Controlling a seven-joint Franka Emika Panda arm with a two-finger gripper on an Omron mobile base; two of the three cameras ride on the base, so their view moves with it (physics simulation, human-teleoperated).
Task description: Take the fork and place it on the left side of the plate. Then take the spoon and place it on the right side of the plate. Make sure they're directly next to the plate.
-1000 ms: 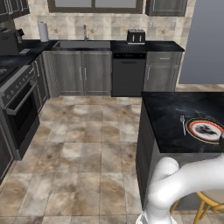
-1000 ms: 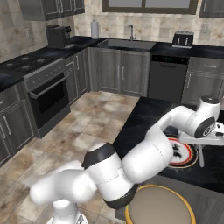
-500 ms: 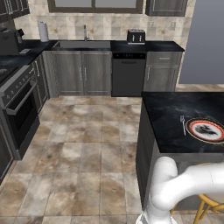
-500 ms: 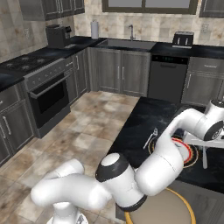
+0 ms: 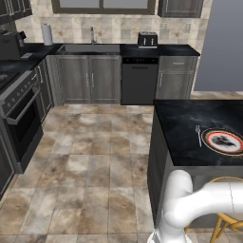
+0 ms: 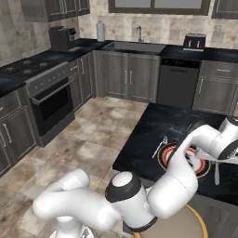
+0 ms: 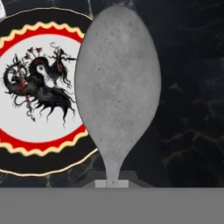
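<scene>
Slim silver metal spoon (image 7: 117, 92): clamped in the fingers, carried lower toward the black tabletop (image 7: 188, 109) over the last second, at 3 o'clock of the red-rimmed round plate (image 7: 30, 146). Silver tined fork (image 5: 198, 135) already laid at 9 o'clock; release judged next.

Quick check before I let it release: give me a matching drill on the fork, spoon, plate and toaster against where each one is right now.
Things:
1. fork
2. spoon
3. plate
4. toaster

Places:
A. on the far counter, right of the sink
B. held in the gripper, bowl overlapping the plate's edge in the hand view
C. lying on the dark island top just left of the plate
D. flat on the island top, near its front edge

Pairs: 1-C, 2-B, 3-D, 4-A
</scene>
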